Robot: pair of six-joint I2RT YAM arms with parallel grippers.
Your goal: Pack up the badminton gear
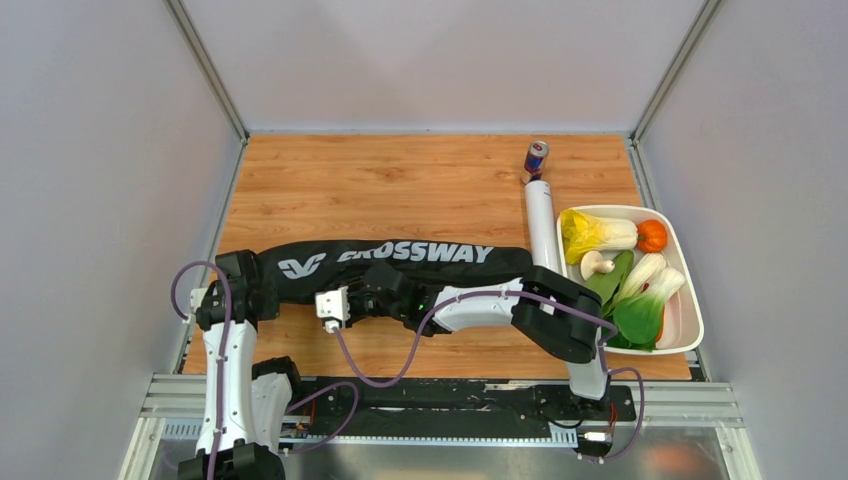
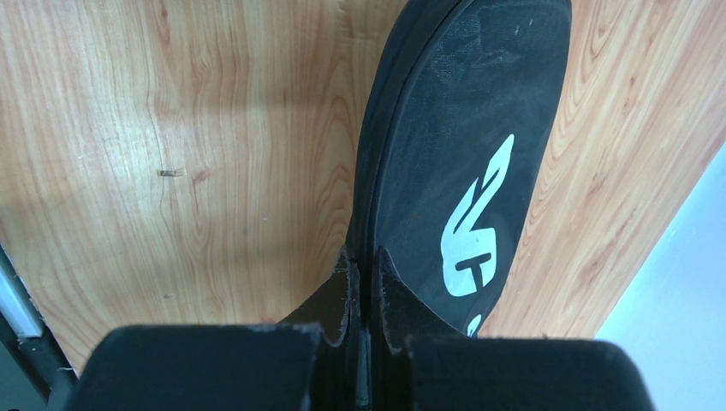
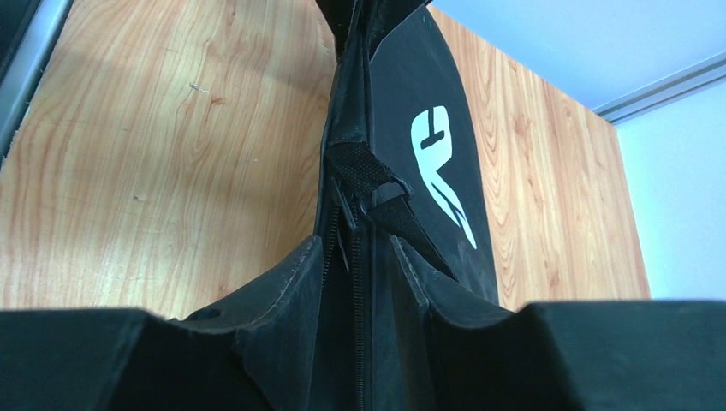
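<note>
Fingers (image 2: 338, 282) of the left gripper (image 2: 364, 265) fill the bottom of its wrist view, pressed fully together on the thin edge of the racket bag (image 2: 462, 128), which is pinched between them. Ahead of these fingertips the bag's black panel runs away from the gripper, with a white logo (image 2: 479, 223) just to the right of the gripped edge and bare wooden table (image 2: 171, 171) on either side. The right gripper (image 3: 360, 244) is partly closed and straddles the same bag along its zip (image 3: 355, 342); the zipped edge fills the gap between the two fingers, but the jaws are not yet clamped on it. A fabric pull tab (image 3: 360, 171) sits on the zip just beyond the right fingertips. Seen from above, the bag lies lengthwise across the table with the "CROSSWAY" lettering (image 1: 415, 254) facing up; the left gripper holds its left end, and the right gripper straddles the near long edge just beside the left one. The white tube (image 1: 541, 225) lies well apart from both grippers, past the bag's opposite end, just beside the rim of a tray (image 1: 690, 300) of vegetables (image 1: 625, 290). A drink can (image 1: 535, 157) stands at the tube's far end
</note>
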